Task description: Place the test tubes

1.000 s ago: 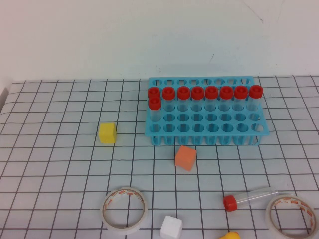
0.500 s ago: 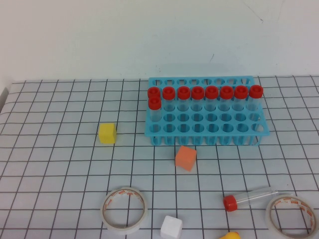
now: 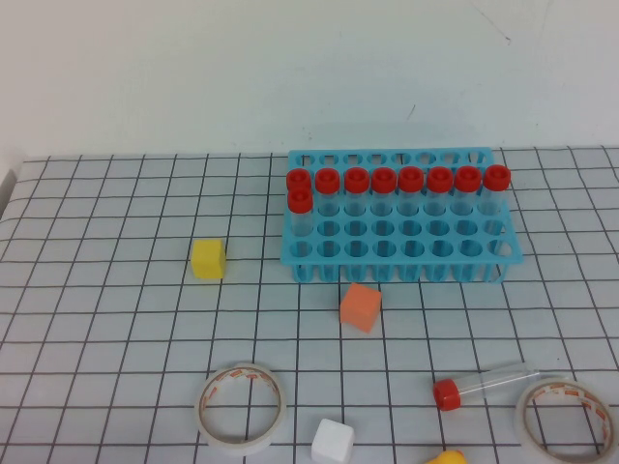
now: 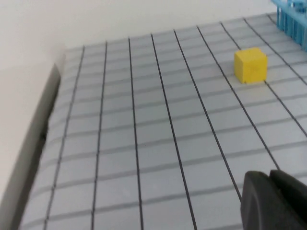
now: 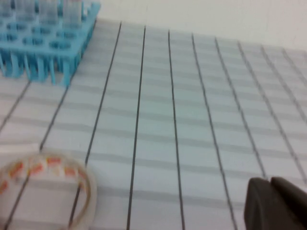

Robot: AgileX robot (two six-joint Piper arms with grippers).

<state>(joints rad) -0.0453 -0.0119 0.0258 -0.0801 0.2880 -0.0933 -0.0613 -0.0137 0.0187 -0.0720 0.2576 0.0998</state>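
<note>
The left pincer [image 4: 269, 179] is hanging pinched together, empty, over the worktop [image 4: 144, 143] near a yellow block [image 4: 250, 64]. The right pincer [image 5: 270, 184] is hanging pinched together too, near a tape roll [image 5: 45, 165]. One test tube [image 3: 481, 385] is lying beside that roll, apart from the blue rack [image 3: 401, 266].

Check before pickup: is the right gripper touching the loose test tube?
Apart. High view shows the test tube with no gripper near it; the wrist views show right gripper and left gripper shut over bare grid.

Open table [image 3: 97, 290] left of rack [image 3: 401, 255]; orange cube [image 3: 360, 306] before it, tape roll [image 3: 567, 418] beside loose tube [image 3: 484, 385]
</note>
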